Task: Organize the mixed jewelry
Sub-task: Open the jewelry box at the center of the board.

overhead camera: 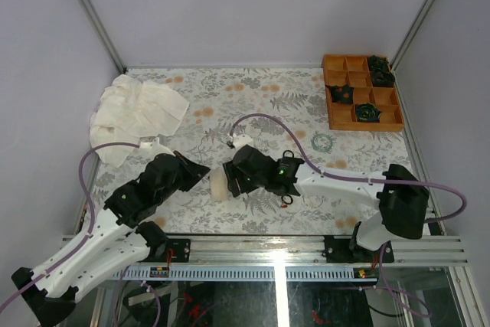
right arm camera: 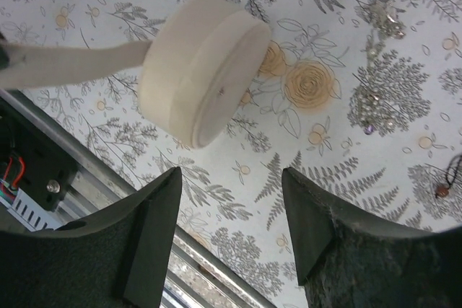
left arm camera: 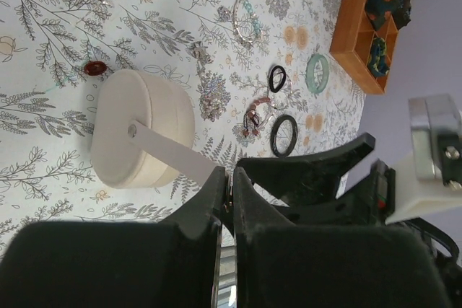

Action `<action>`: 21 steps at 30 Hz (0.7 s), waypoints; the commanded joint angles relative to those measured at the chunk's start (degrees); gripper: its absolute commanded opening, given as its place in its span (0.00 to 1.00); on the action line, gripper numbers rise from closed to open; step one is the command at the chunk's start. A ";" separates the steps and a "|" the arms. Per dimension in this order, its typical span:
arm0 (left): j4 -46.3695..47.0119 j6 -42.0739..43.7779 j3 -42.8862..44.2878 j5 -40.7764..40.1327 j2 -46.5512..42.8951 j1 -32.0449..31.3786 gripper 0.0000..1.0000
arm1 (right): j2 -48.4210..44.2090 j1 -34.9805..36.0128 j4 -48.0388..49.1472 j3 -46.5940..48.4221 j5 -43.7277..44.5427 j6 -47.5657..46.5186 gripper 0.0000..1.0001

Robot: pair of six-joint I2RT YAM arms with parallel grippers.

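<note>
The mixed jewelry (left arm camera: pixel 254 115) lies scattered on the floral worktop (left arm camera: pixel 43 142), with a teal bracelet (left arm camera: pixel 310 76) farther out, mostly to the right of the cream dish (left arm camera: pixel 144 124). The left fingers (left arm camera: pixel 209 203) are clenched on the dish's flat handle (left arm camera: pixel 173 153). The right fingers (right arm camera: pixel 155 207) are spread apart, released, near the dish.

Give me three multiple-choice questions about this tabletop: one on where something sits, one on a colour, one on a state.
1. Where is the divided wooden tray? A near-left corner; B far-right corner; C table centre.
2. What colour is the round dish? A cream; B black; C orange.
3. The left gripper is: A wide open; B shut on the dish's handle; C shut on a ring.
Answers: 1 B, it sits top right in the overhead view. 2 A, pale cream in both wrist views. 3 B, its jaws pinch the flat handle.
</note>
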 commanded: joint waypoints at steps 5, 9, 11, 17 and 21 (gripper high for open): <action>-2.72 -0.44 -0.82 -2.09 -2.95 -0.21 0.00 | 6.10 -0.20 5.25 7.36 -0.98 3.12 0.65; -2.96 -0.54 -1.22 -2.09 -3.67 -0.17 0.00 | 8.88 -0.58 5.12 9.13 -0.40 3.35 0.62; -3.12 -0.58 -1.48 -2.09 -4.07 -0.17 0.00 | 9.97 -0.90 5.35 9.49 -0.44 3.42 0.62; -3.80 -0.71 -1.84 -2.16 -5.17 -0.23 0.00 | 13.05 -1.56 5.20 9.63 -0.79 3.51 0.58; -4.69 -1.08 -1.77 -2.56 -6.05 -0.18 0.00 | 13.31 -1.59 4.69 8.03 0.01 4.04 0.43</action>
